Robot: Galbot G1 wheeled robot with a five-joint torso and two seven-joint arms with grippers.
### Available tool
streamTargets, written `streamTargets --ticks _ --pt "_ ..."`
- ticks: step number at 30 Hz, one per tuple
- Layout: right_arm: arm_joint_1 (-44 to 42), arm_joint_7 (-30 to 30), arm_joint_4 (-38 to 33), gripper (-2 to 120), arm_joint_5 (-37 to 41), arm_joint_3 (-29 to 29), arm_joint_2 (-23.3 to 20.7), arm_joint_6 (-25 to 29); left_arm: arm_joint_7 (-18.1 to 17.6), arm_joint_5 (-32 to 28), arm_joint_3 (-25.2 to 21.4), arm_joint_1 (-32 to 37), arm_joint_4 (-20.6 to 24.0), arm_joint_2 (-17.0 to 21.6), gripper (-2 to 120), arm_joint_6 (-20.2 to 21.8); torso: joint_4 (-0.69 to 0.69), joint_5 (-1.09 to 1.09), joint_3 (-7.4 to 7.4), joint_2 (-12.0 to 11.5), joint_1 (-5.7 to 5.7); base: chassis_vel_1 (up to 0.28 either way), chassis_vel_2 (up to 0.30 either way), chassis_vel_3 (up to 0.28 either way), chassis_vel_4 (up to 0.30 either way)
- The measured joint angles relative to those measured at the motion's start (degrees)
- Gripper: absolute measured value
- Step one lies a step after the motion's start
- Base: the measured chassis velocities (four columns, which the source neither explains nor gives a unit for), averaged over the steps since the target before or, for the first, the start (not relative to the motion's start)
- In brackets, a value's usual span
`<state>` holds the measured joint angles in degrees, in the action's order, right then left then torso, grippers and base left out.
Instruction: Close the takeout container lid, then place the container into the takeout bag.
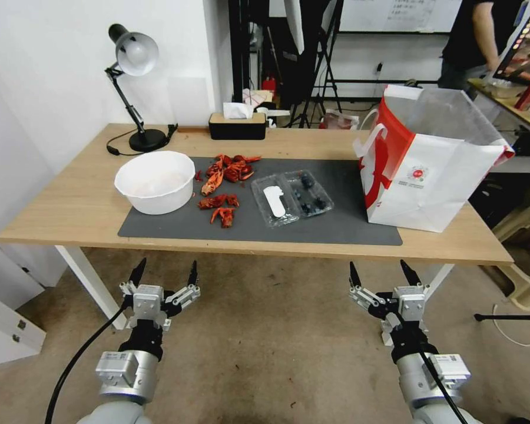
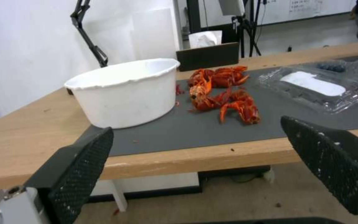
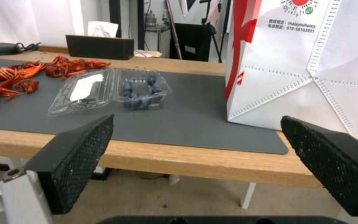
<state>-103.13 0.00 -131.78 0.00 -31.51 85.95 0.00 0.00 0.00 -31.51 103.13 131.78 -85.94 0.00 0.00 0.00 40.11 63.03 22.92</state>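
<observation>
Nearest the robot, the left gripper [image 1: 163, 277] and right gripper [image 1: 381, 275] hang above and short of the table's front edge, both w/ black fingers spread wide and holding nothing.

On the dark grey mat [image 1: 312, 227], approx. centre, sits the small clear plastic hinged clamshell takeout container [image 1: 312, 195] w/ dark blueberries in its tray. The clear lid [image 1: 274, 203], white label up, lies flat beside the tray on the robot's left, so the box is fully open. Just right of it, near but apart, stands the large white paper takeout bag [image 1: 436, 188] w/ red sides, mouth open at top.

Judgement: step one, closing the lid, not yet begun. Next move prob. needs a gripper brought over the mat to catch the lid's free edge and fold it over the berries; thin plastic likely flexes and slides.

Left of the box: red crayfish shells [image 1: 224, 188], then a round white bowl [image 1: 155, 181]. At the back, a black tissue box [image 1: 237, 125].
</observation>
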Motion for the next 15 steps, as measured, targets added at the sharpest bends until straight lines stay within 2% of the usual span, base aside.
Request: streamTargets --ticks 15 --pt "0.00 0.00 0.00 100 0.00 0.00 0.00 0.00 0.00 0.00 0.00 0.00 0.00 0.00 100 0.00 0.00 0.00 0.00 0.00 0.00 0.000 0.000 0.000 0.000"
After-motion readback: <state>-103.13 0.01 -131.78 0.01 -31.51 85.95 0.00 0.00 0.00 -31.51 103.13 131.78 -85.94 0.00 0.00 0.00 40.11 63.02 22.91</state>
